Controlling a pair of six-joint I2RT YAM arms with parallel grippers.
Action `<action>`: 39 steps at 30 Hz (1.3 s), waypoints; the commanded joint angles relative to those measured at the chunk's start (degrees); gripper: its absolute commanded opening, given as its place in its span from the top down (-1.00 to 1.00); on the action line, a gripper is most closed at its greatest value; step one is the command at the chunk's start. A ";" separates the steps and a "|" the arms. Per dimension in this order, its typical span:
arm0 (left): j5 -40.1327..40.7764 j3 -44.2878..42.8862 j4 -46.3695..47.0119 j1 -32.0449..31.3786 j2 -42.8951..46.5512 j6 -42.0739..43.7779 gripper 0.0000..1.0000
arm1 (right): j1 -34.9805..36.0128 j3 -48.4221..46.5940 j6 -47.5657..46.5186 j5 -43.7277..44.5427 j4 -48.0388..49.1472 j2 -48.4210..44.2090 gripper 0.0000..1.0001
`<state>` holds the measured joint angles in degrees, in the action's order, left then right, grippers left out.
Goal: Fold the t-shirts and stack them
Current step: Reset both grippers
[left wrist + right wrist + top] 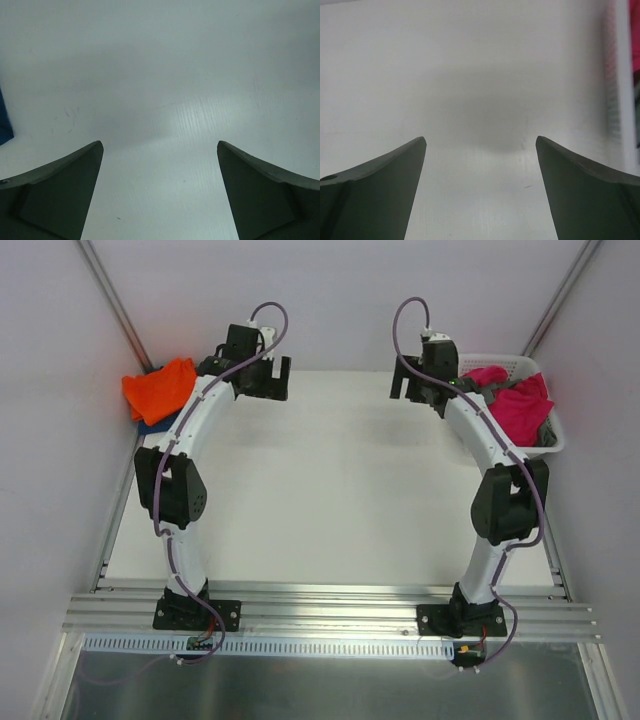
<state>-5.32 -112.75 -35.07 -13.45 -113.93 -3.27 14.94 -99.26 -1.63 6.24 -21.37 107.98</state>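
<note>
Top external view: the orange t-shirt lies in a soft heap at the far left edge of the white table, against the left wall. It rests on top of a navy blue t-shirt, which shows only as a dark sliver along its near side. At the far right corner stands a white slotted basket holding a crumpled magenta pink t-shirt, with grey cloth tucked beside and under it; how many grey pieces there are cannot be told. The left gripper hangs over the far left part of the table, just right of the orange and navy pile and apart from it. In its wrist view its dark fingers are spread wide over bare tabletop, with a strip of navy cloth at the left edge. The right gripper hangs over the far right part, just left of the basket. It is likewise released, jaws wide apart, with the basket's slotted wall and a sliver of magenta at the right edge of its wrist view.
</note>
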 commanded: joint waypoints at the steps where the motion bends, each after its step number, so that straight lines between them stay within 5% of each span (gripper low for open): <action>1: 10.67 -5.45 1.93 -1.31 0.29 5.11 -0.98 | -2.46 0.38 -5.83 3.34 2.90 -5.24 -0.93; 14: 20.70 -15.04 6.94 -6.85 -7.45 3.88 -0.98 | -9.22 3.81 -7.26 6.15 6.25 -7.88 -0.94; 21: 24.83 -10.31 7.30 -5.62 -3.50 1.08 -0.98 | -17.65 9.93 -8.03 -6.57 2.29 -13.04 -0.94; 27: 22.82 9.88 7.64 0.09 9.67 -3.49 -0.98 | -24.70 23.91 -17.95 -16.87 2.81 -20.96 -0.93; 32: 20.09 40.64 26.08 0.97 27.68 2.19 -0.98 | -24.17 42.30 -28.07 -24.16 13.19 -31.77 -0.93; 36: 24.03 52.96 29.79 -0.78 34.90 7.73 -0.98 | -24.17 41.17 -17.83 -23.39 5.56 -32.14 -0.93; 39: 26.84 58.16 30.15 -0.61 39.30 13.55 -0.98 | -27.06 47.04 -13.05 -31.79 9.82 -33.10 -0.93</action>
<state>17.80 -57.39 -10.79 -14.13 -77.65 3.18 -10.04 -55.11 -19.68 -18.00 -14.85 77.52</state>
